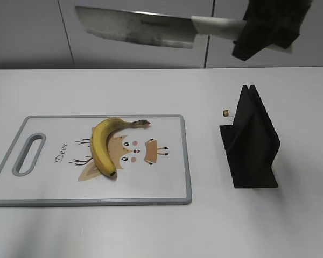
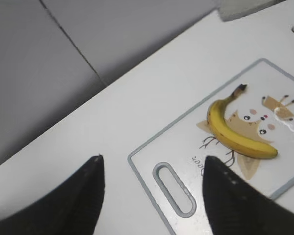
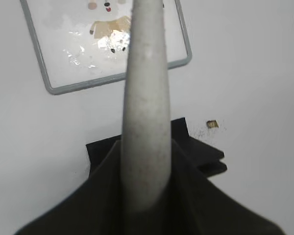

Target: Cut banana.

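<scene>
A whole yellow banana [image 1: 105,145] lies on the white cutting board [image 1: 167,183] with a deer drawing; it also shows in the left wrist view [image 2: 230,132]. My right gripper [image 1: 266,29] is shut on the pale handle [image 3: 146,112] of a cleaver, whose wide steel blade [image 1: 134,27] hangs flat high above the board. My left gripper [image 2: 152,169] is open and empty, above the table near the board's handle slot [image 2: 174,188]; it is out of the exterior view.
A black knife stand [image 1: 250,142] sits on the white table right of the board, also under the handle in the right wrist view [image 3: 196,156]. A small brown bit [image 1: 225,113] lies behind it. Grey cabinet fronts rise behind the table.
</scene>
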